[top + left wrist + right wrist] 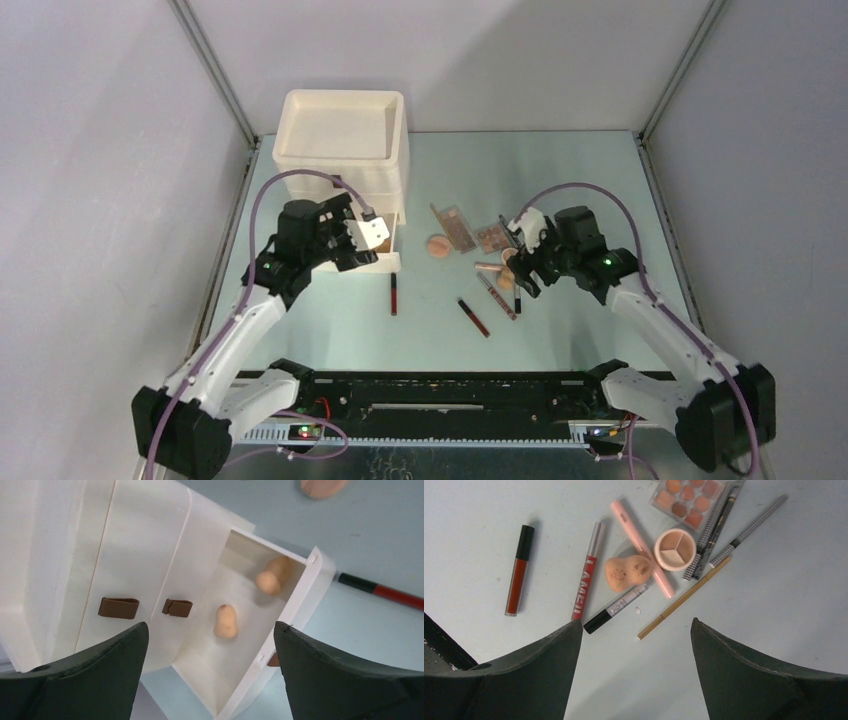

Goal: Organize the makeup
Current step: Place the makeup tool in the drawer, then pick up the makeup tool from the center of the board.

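Observation:
My left gripper (210, 627) hangs open over the pulled-out bottom drawer (300, 597) of the cream drawer box (340, 140). Two peach sponges (225, 621) (272, 577) lie inside the drawer, and nothing is between the fingers. My right gripper (636, 625) is open and empty above the loose makeup on the table. Just ahead of it lie a stained peach sponge (628, 571), a round compact (675, 549), a palette (686, 500), a pink stick (641, 547), two red tubes (518, 570) (586, 577), a black-capped tube (616, 607), a tan pencil (684, 597) and checked pencils (749, 530).
A dark-red tube (394, 294) lies just in front of the open drawer, another (473, 316) nearer the middle. A round peach sponge (438, 245) and a second palette (452, 228) sit between the box and the right gripper. The upper two drawers, with brown pull tabs (119, 607), are closed.

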`<control>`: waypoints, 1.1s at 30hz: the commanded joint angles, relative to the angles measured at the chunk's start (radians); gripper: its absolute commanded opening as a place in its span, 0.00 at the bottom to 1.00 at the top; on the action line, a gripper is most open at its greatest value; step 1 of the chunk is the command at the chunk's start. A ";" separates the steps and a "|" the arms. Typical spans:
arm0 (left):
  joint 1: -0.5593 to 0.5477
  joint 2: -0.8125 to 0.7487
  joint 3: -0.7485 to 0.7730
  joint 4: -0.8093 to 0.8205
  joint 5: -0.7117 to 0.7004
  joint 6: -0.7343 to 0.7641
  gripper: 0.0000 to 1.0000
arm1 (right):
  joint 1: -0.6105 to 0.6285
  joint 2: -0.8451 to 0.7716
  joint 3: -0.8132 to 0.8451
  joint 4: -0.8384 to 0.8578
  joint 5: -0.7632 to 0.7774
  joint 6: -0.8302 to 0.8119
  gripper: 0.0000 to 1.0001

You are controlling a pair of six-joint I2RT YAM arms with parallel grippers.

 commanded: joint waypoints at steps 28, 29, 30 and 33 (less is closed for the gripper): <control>0.008 -0.155 -0.113 0.051 0.127 -0.187 1.00 | 0.272 0.617 0.250 -0.052 0.314 -0.012 0.36; 0.007 -0.156 -0.111 0.052 0.128 -0.189 1.00 | 0.275 0.613 0.255 -0.061 0.314 -0.011 0.32; 0.008 -0.157 -0.110 0.051 0.132 -0.194 1.00 | 0.279 0.604 0.261 -0.071 0.313 -0.011 0.28; 0.008 -0.154 -0.101 0.058 0.157 -0.217 1.00 | 0.290 0.551 0.288 -0.098 0.312 -0.016 0.20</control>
